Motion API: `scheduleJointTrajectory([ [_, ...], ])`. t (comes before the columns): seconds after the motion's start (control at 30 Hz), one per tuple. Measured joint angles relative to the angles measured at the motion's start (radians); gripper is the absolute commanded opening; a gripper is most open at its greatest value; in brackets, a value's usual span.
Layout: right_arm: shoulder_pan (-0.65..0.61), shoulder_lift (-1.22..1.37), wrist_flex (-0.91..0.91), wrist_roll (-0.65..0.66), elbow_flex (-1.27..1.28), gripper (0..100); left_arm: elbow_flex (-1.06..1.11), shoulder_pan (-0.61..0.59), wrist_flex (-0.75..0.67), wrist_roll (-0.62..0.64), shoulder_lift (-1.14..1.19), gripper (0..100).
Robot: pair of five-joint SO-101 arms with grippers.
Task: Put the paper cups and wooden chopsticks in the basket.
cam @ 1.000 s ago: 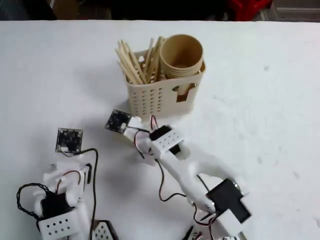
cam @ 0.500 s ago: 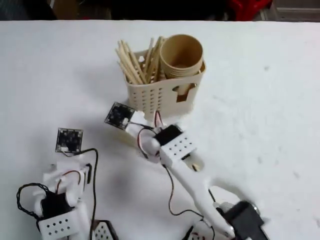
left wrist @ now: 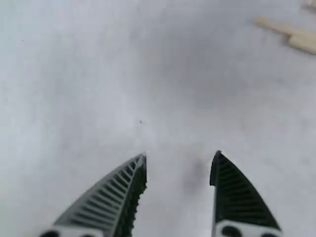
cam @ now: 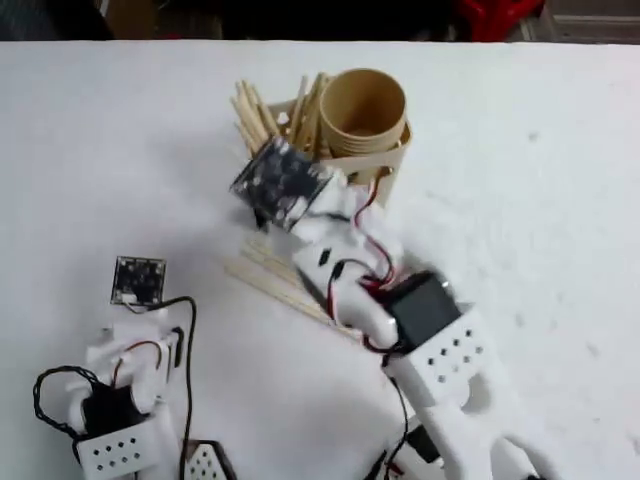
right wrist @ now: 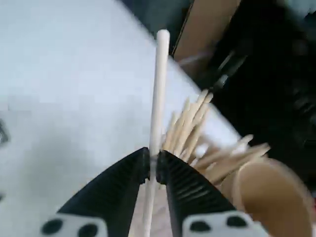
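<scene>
Chopstick ends (left wrist: 291, 35) lie on the white table (cam: 530, 140) some way beyond the left gripper (left wrist: 180, 155). Its jaws stand wide apart over bare tabletop and hold nothing. That arm (cam: 120, 400) sits folded at the near left corner of the table.

Farther in, a few loose chopsticks (cam: 268, 272) lie slanted on the table between the two arms, their far ends running under the right arm (cam: 440, 350). The right arm stretches from the near edge toward the basket (cam: 398, 165), with its wrist over the basket's front wall.

The right gripper (right wrist: 154, 157) is closed on a single chopstick (right wrist: 159, 94), pinched between the finger pads (right wrist: 180, 185). The stick runs straight out past the fingertips.

Just beyond the gripper, a bundle of chopsticks (right wrist: 195, 126) stands tilted in the left part of the basket, fanning out above the rim. Beside the bundle, in the right part of the basket, the stacked paper cups (cam: 362, 105) stand upright with their mouths open upward.
</scene>
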Motion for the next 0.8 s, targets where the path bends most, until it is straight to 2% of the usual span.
scheduleJointTrajectory([
  [0.2, 0.011, 0.293, -0.222, -0.002, -0.305, 1.7, 0.0, 0.0, 0.0, 0.0, 0.0, 22],
  [0.33, 0.046, 0.496, -0.284, -0.002, -0.423, 1.7, 0.0, 0.0, 0.0, 0.0, 0.0, 22],
  [0.4, 0.072, 0.546, -0.319, -0.035, -0.43, 1.7, 0.0, 0.0, 0.0, 0.0, 0.0, 22],
  [0.6, 0.158, 0.526, -0.39, -0.253, -0.359, 1.7, 0.0, 0.0, 0.0, 0.0, 0.0, 22],
  [0.8, 0.158, 0.439, -0.42, -0.284, -0.173, 1.7, 0.0, 0.0, 0.0, 0.0, 0.0, 22],
])
